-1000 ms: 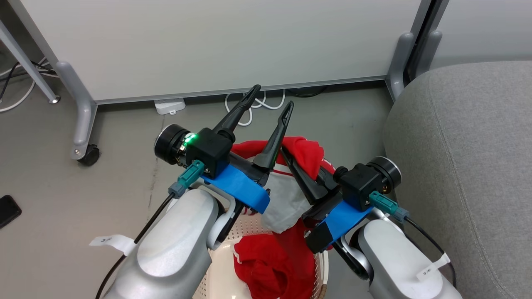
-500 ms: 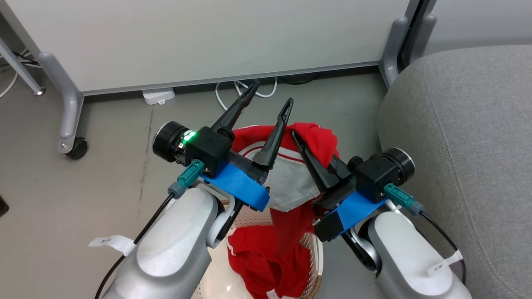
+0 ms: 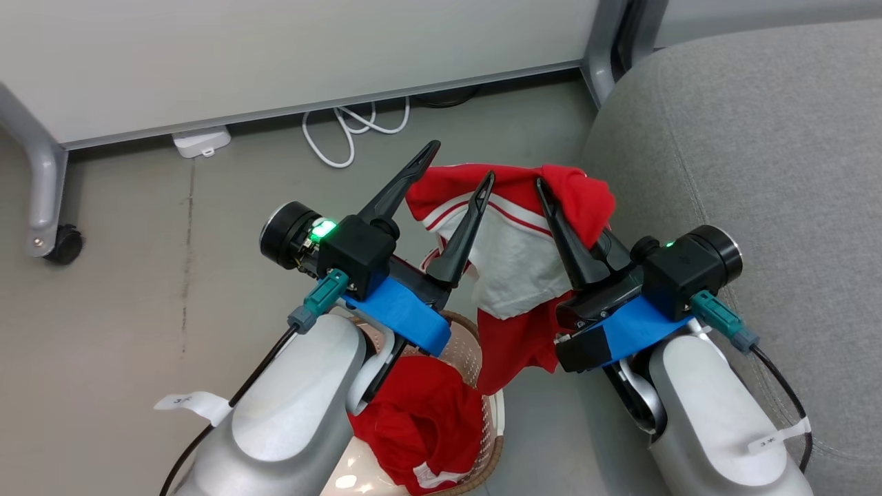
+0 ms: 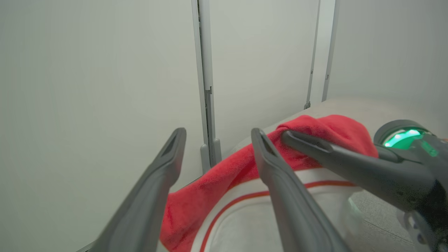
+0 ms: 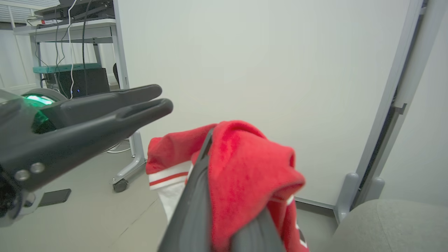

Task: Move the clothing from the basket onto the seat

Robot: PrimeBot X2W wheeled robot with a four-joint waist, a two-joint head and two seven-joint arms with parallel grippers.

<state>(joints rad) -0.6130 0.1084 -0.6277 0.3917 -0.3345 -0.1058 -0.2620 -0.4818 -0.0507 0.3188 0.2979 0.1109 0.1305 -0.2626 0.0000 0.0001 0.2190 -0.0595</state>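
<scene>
The seat (image 3: 758, 138) lies just right of the right claw (image 3: 561, 207), and no garment rests on the part of it in view, so I judge nothing has been delivered yet. The basket (image 3: 470, 355) sits below and behind both claws, partly under the left forearm. One red garment (image 3: 420, 420) lies bunched inside it, untouched. The other, the jersey (image 3: 513, 265), hangs from the right claw, its hem dangling near the basket rim; I cannot tell whether it clears the rim. The right claw is pinched on a red fold of the jersey near its tips. The left claw (image 3: 462, 160), just to its left, stands spread and grips nothing. The first garment looks about halfway across. What remains is to carry it over the seat and release it, then move the second garment.
</scene>
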